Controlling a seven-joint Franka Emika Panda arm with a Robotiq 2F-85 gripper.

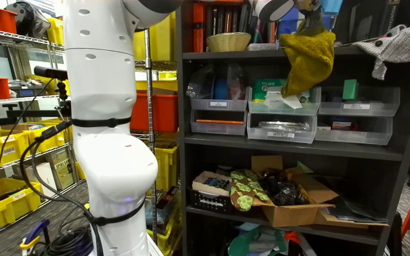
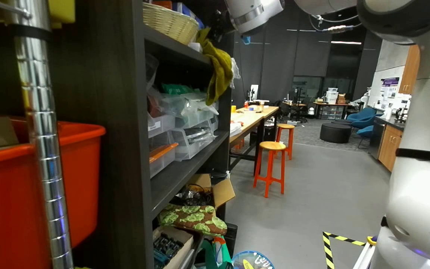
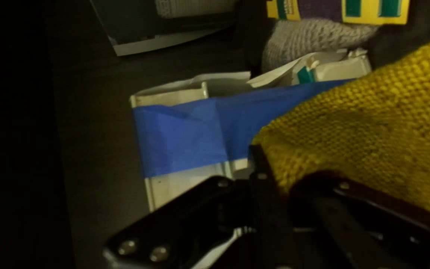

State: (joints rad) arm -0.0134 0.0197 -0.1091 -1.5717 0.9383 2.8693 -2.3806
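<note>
A mustard-yellow knitted cloth (image 1: 308,62) hangs in folds from my gripper (image 1: 311,23), its lower tip dangling past the front of the top shelf in both exterior views. Dark fingers are closed on its upper part; in the wrist view the knit (image 3: 379,127) spreads over the right side and covers part of the right finger. The gripper (image 3: 271,168) is dim there, so the exact pinch is hard to see. Behind the fingertips lies a cream box with blue tape (image 3: 185,138). A grey crocheted animal (image 1: 395,46) hangs over the shelf edge to the right.
The dark shelf edge (image 1: 226,56) runs just behind the cloth. A woven basket (image 1: 228,42) and upright books (image 1: 224,17) stand on that shelf. Below are clear bins (image 1: 283,106), one holding a green packet (image 1: 262,89). Lower down sits an open cardboard box (image 1: 290,215).
</note>
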